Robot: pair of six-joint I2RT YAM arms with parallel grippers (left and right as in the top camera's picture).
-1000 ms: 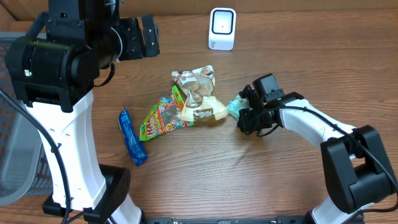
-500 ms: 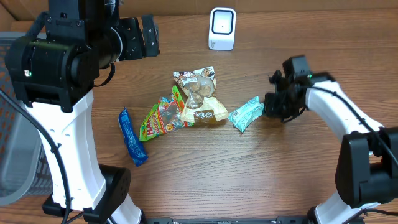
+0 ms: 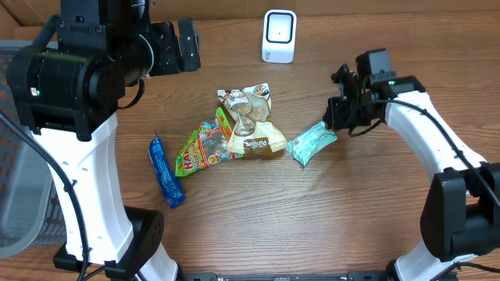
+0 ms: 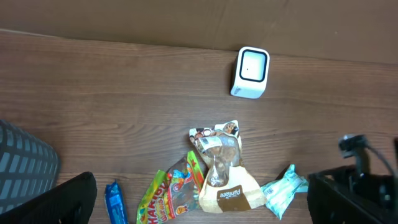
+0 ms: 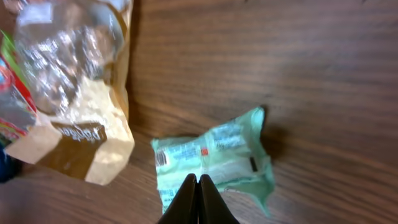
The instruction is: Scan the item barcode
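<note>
You had the right hand point(image 5: 198, 182) pressed together, its two fingers meeting in a thin seam right over the near edge of the mint packet point(image 5: 214, 158). From the wrist view I could not tell whether a bit of the film was caught between them or whether they only hung above it. Overhead, that hand sat at the packet's right end, and most of the packet lay flat on the counter point(image 3: 328, 226). A small striped patch near the packet's left edge may have been the barcode, though the picture was too soft to be sure.

The packet lay just right of the snack pile: a beige bag point(image 3: 254, 129) at the middle, a gummy bag point(image 3: 201, 148) against its left side and a blue wrapper point(image 3: 164, 172) apart, further left.

The scanner point(image 3: 279, 35) stood upright at the far edge of the counter, well apart from the packet, with its face pointing up.

Your left hand point(image 3: 180, 45) was spread wide and raised high above the counter's far left, holding nothing.
</note>
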